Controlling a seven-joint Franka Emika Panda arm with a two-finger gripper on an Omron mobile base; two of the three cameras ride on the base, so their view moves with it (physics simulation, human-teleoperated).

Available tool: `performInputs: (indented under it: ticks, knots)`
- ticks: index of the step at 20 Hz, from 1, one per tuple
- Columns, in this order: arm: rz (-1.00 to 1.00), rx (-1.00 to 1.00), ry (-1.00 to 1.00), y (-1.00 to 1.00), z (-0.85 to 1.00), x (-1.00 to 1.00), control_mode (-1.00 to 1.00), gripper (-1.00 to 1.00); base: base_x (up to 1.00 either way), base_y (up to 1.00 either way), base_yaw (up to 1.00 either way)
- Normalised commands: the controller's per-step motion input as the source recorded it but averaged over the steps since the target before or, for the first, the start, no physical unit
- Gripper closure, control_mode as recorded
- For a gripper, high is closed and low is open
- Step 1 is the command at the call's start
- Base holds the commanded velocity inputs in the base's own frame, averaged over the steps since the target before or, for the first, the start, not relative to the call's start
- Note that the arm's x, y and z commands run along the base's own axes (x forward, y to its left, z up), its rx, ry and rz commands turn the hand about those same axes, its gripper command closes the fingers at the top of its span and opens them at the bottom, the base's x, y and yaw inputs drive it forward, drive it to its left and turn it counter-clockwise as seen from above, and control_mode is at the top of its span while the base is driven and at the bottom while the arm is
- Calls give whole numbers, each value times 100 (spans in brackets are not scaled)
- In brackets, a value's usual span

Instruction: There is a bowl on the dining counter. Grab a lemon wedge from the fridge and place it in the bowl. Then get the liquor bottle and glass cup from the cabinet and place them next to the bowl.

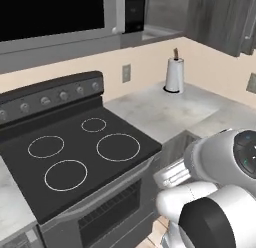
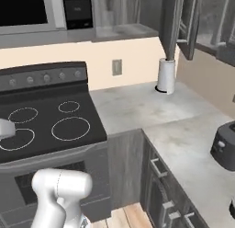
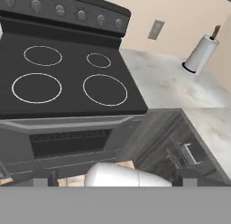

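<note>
Jaws were seen spread wide and empty in the hand view, aimed at the stove (image 3: 67, 78). Fridge, bowl and cabinet goods were not located; before any reach, the base was best driven on with the arm tucked.

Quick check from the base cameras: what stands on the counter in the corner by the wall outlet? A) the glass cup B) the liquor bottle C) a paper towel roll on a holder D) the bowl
C: a white paper towel roll stands upright on the grey counter, near the outlet.
</note>
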Motion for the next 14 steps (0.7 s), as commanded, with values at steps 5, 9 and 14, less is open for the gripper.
performInputs:
  ticks: [5,9,14]
  knots:
    - [0,0,0,0,0,0,100,-100,80,-10,51]
    - [0,0,0,0,0,0,100,-100,55,-37,40]
    - [0,0,0,0,0,0,100,-100,59,-38,34]
